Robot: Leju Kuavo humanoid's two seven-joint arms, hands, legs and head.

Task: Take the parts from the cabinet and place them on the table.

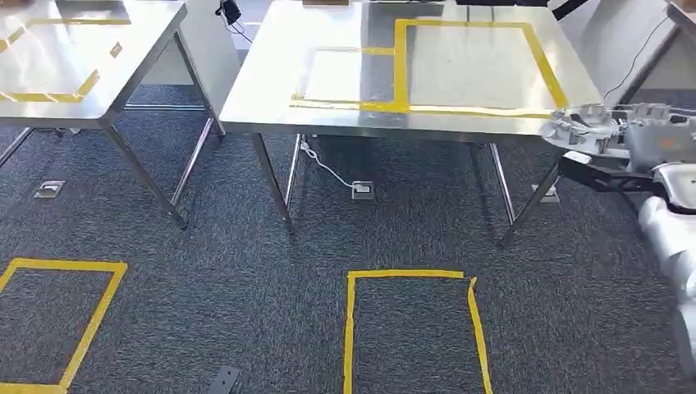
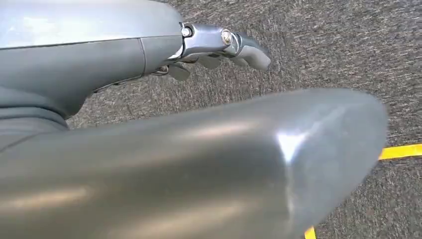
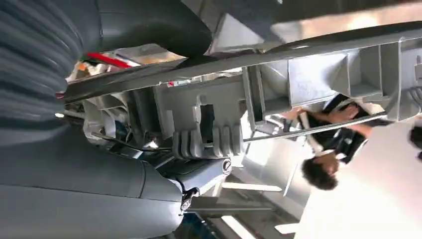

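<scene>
A grey cast metal part (image 1: 584, 125) with ribs and cut-outs hangs at the right edge of the head view, just off the near right corner of the steel table (image 1: 328, 90). My right hand (image 1: 603, 174) grips it from below. In the right wrist view the part (image 3: 308, 79) spans the picture, with my fingers (image 3: 209, 143) hooked on its underside and the thumb (image 3: 149, 25) on the opposite side. On the table top is a yellow tape rectangle (image 1: 468, 61) with nothing in it. My left hand (image 2: 219, 47) hangs over the carpet and holds nothing, its fingers loosely spread.
A second steel table (image 1: 74, 57) stands at the far left. Yellow tape boxes (image 1: 410, 328) mark the dark carpet in front of me. A floor socket (image 1: 363, 190) with a white cable lies under the table. A person (image 3: 328, 149) shows behind the part.
</scene>
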